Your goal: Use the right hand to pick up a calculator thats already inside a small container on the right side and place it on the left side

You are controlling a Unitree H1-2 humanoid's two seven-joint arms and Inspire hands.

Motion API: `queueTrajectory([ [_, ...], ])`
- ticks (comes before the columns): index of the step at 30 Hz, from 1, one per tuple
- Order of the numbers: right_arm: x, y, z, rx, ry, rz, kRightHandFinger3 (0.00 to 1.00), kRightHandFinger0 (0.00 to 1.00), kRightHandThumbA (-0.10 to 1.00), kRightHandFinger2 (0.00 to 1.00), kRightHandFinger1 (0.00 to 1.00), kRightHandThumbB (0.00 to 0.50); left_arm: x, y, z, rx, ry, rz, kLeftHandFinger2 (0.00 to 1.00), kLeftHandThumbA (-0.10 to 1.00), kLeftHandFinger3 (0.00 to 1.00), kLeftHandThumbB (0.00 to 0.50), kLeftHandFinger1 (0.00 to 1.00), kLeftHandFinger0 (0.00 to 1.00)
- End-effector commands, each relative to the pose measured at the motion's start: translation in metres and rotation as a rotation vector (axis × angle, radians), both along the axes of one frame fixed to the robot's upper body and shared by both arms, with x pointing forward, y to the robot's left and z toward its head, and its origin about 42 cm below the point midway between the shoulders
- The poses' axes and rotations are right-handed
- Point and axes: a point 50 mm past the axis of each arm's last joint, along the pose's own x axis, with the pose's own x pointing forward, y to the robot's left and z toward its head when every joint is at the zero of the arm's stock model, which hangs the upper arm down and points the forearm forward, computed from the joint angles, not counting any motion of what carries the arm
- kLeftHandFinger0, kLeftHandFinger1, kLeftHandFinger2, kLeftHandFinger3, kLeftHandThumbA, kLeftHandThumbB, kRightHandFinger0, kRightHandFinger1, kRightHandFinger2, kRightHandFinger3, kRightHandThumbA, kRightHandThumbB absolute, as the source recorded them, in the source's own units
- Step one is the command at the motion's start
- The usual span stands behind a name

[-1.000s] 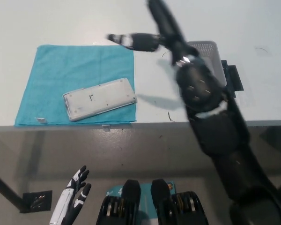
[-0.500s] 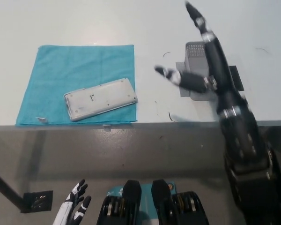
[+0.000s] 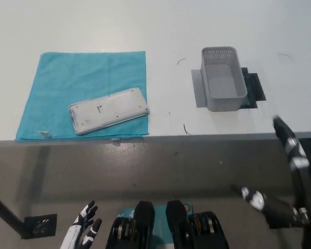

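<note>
The calculator [image 3: 109, 110] lies face down on the teal cloth [image 3: 67, 83], far off to the left of the right hand [image 3: 287, 176] and up on the table [image 3: 145, 26], while the small grey container [image 3: 223, 78] stands empty on its dark mat [image 3: 251, 85], just above and a little left of that hand. By the look of it the placing is done, so the step in hand is the retreat: bringing the black arm down and back to rest. The right hand hangs below the table edge at the lower right of the view, fingers spread wide and holding nothing. To finish well, it should keep away from the table's front edge and the container above it, so that nothing gets nudged, and settle low at the robot's side with the fingers relaxed. The calculator sits askew on the cloth, its right end close to the cloth's right border but fully supported; it needs no correcting. The white left hand [image 3: 83, 231] rests low at the bottom left, fingers apart, also empty, well below the cloth.
</note>
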Motion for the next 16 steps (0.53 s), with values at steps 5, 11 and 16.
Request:
queueTrajectory([
  [5,-0.009,-0.025,-0.091,0.076,0.103,-0.019,1.0,1.0,1.0,1.0,1.0,0.3,0.005,0.004,0.01,0.033,-0.08,-0.024,1.0,0.92,1.0,0.181,1.0,1.0],
  [11,0.017,-0.021,-0.14,0.023,0.294,0.051,1.0,1.0,1.0,1.0,1.0,0.313,0.009,0.009,0.015,0.04,-0.1,-0.019,1.0,0.92,1.0,0.191,1.0,1.0],
  [16,0.031,-0.022,-0.149,0.01,0.362,0.078,1.0,1.0,1.0,1.0,1.0,0.345,0.013,0.007,0.018,0.036,-0.11,-0.024,1.0,0.92,1.0,0.185,1.0,1.0],
])
